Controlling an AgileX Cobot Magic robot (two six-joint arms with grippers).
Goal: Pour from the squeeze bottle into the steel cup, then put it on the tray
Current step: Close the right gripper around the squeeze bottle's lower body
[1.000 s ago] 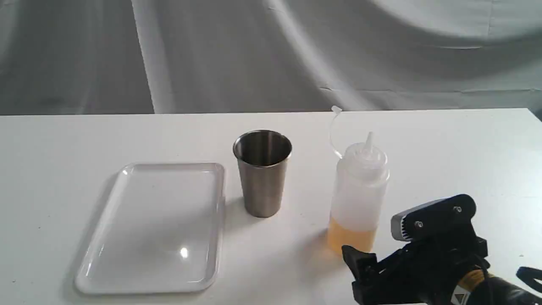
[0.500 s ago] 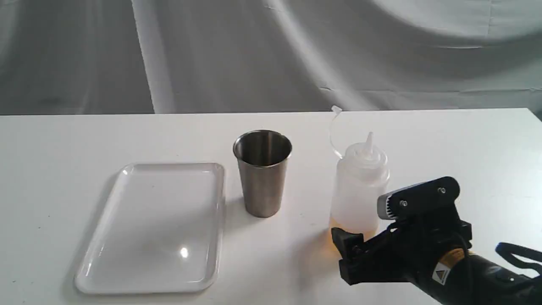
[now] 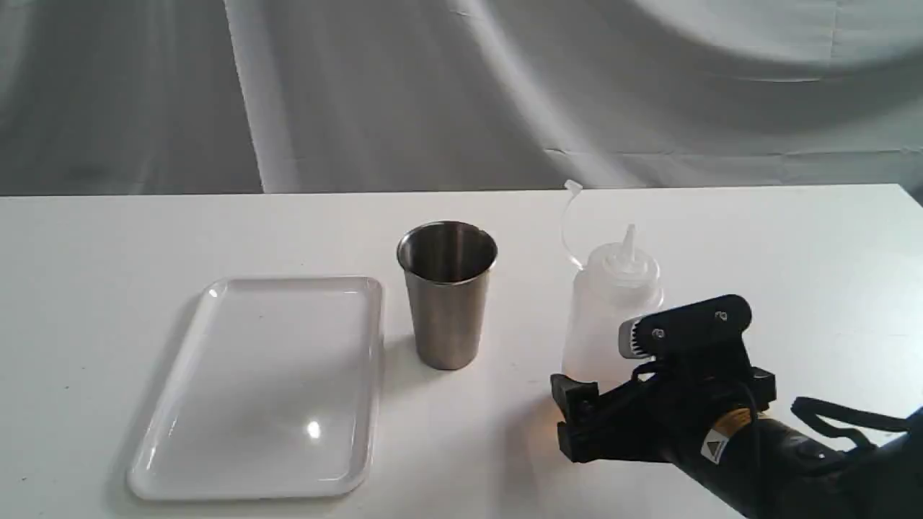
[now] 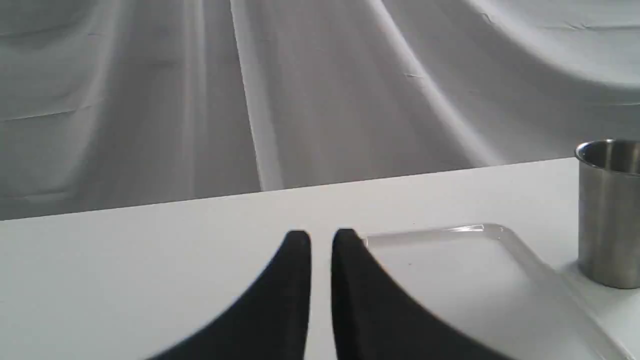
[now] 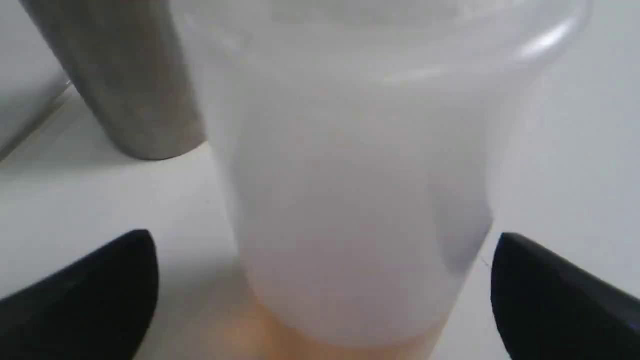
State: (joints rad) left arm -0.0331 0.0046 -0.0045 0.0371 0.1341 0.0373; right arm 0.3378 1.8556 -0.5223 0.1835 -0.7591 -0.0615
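Around the upright squeeze bottle (image 5: 350, 175), the right claw (image 5: 322, 240), spread wide.

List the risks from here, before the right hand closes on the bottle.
1. The open right hand straddles the bottle low down; gripping there could let it tip when lifted.
2. Its nozzle is uncapped, so a hard squeeze may squirt liquid onto the table.
3. The cup stands close by; swinging the bottle could knock it over.
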